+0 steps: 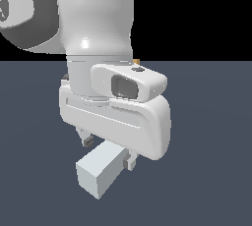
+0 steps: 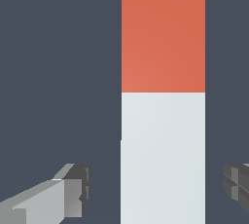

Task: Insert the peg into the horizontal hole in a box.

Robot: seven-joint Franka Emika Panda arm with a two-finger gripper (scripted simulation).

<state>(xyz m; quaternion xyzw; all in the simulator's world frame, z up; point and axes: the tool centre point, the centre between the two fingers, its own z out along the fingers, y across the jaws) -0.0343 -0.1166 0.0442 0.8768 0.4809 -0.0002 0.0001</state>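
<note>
Dark slate-blue floor (image 1: 211, 136), black backdrop (image 1: 197, 14).

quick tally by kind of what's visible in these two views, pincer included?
Long square-sectioned peg, pale grey-white with a red-orange end: 1
White robot arm with pincer, jaws open either side of the peg, not touching it: 1
Dark grey-blue floor: 1
Tan box with hole: 1, only a sliver in view
Total: 4

Glossy white arm (image 1: 93, 14) — grey fingertips (image 2: 78, 189)
</note>
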